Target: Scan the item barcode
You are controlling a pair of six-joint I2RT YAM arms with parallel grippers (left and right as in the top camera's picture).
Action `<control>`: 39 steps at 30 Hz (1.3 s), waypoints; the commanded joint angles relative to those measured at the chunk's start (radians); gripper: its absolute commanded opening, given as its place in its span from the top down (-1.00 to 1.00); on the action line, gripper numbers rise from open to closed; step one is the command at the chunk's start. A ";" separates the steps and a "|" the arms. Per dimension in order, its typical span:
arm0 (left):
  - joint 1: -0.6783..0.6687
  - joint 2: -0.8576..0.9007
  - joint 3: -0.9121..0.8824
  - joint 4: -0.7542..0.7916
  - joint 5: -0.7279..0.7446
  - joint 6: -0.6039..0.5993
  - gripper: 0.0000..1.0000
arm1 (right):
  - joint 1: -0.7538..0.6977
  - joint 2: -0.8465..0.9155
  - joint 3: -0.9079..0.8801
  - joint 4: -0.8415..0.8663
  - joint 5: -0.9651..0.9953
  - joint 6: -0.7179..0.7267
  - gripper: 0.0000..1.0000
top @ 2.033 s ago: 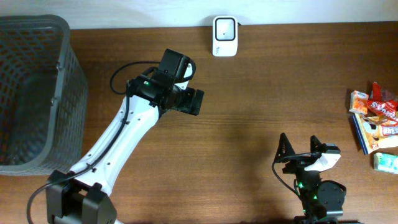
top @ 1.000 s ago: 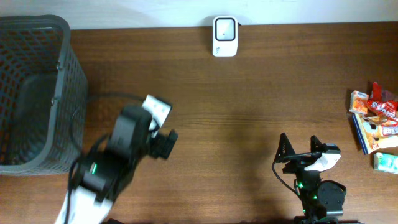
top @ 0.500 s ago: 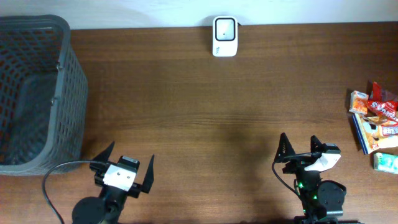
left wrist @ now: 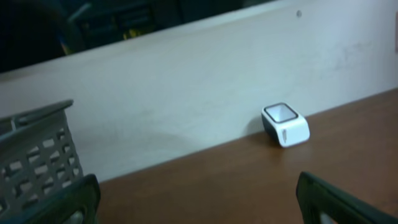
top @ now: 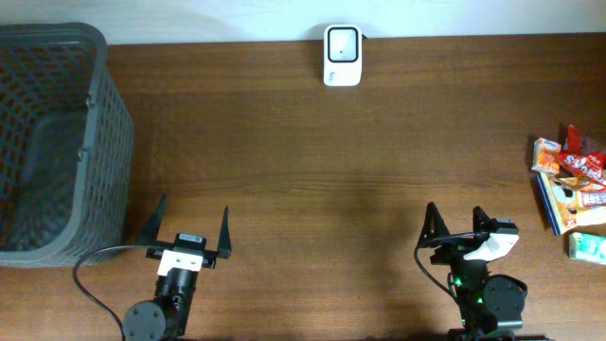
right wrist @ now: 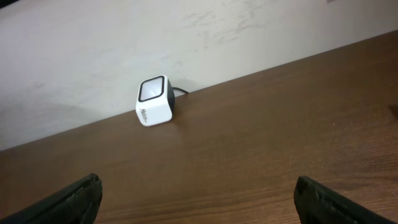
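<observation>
Where the table [top: 312, 180] meets the wall [top: 189, 19], scanner [top: 342, 42]: small white box, top centre of the overhead view.
Snack packets [top: 573, 185]: heaped at the right edge, well apart from both arms.
Left gripper [top: 194, 205]: lower left, fingers spread wide, holding nothing.
Right gripper [top: 454, 210]: lower right, spread wide, empty.
Basket [top: 95, 95]: grey, upper left.

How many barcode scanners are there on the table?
1. The white scanner stands at the far edge of the table, roughly midway between the basket and the snack packets. No other shows.
</observation>
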 commanded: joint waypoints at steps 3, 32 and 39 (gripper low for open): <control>0.032 -0.033 -0.040 0.005 0.035 0.011 -0.98 | 0.005 -0.006 -0.006 -0.004 0.005 -0.010 -0.97; 0.108 -0.113 -0.040 -0.311 0.030 0.013 -0.98 | 0.005 -0.006 -0.006 -0.004 0.005 -0.010 -0.97; 0.167 -0.113 -0.040 -0.317 0.014 0.011 -0.98 | 0.005 -0.006 -0.006 -0.004 0.005 -0.010 -0.97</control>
